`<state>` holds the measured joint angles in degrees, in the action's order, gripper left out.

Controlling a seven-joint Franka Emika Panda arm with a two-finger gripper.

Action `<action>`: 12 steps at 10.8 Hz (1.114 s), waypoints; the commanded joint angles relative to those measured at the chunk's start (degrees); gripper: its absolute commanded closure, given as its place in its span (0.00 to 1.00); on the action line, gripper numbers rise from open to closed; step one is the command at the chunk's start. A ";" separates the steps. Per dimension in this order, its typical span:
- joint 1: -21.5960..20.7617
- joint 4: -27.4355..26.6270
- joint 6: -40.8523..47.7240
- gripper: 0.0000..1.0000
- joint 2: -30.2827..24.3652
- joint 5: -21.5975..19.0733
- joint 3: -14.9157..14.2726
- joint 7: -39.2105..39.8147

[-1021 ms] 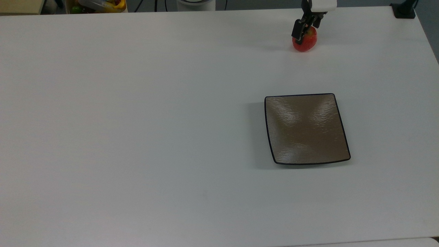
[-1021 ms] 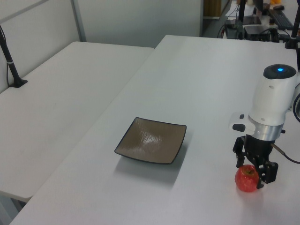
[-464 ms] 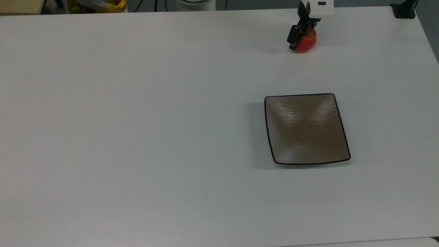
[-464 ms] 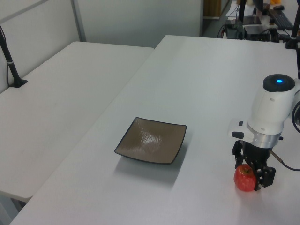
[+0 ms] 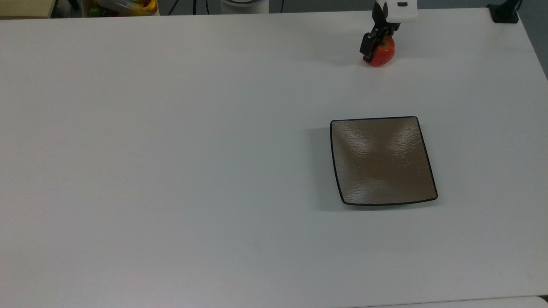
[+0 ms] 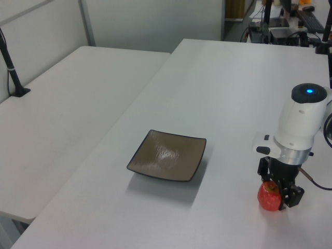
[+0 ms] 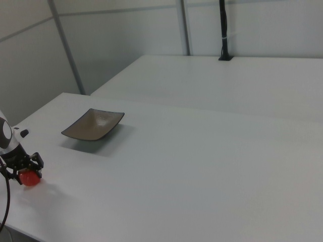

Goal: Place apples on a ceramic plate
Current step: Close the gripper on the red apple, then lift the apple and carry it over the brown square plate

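A small red apple (image 5: 385, 54) rests on the white table near the far edge, toward the top view's right. My gripper (image 5: 378, 45) comes down over it with black fingers pressed against its sides, shut on it. The left view has the apple (image 6: 267, 197) at lower right under the gripper (image 6: 279, 187), and in the right view the apple (image 7: 30, 178) and the gripper (image 7: 22, 169) sit at the far left. The square brown ceramic plate (image 5: 381, 160) lies bare, well apart from the apple, nearer the table's front; it also shows as the plate (image 6: 167, 155) and the plate (image 7: 93, 125).
A bin of colourful items (image 5: 120, 6) and the arm's base (image 5: 244, 5) stand beyond the table's far edge. A black post mount (image 5: 505, 13) sits at the far right corner. A second white table (image 6: 62, 104) adjoins on the left view's left.
The gripper came down from above the apple until its fingers straddled it, then the fingers drew in against the apple. The apple shifted slightly; the plate stayed put.
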<state>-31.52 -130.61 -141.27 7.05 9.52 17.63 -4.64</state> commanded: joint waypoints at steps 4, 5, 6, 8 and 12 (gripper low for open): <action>6.81 10.96 16.69 0.84 -5.46 -3.26 0.39 -2.92; 8.22 13.95 21.43 0.84 -6.43 -5.28 0.22 -2.40; 9.71 19.20 27.91 0.84 -6.87 -5.65 -1.18 -2.56; 10.25 26.69 35.94 0.84 -6.79 -6.44 -5.56 -2.65; 9.90 33.04 39.49 0.84 -4.25 -7.41 -14.44 -0.90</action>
<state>-20.69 -101.19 -103.44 -0.12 3.07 7.03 -6.64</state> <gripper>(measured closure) 0.247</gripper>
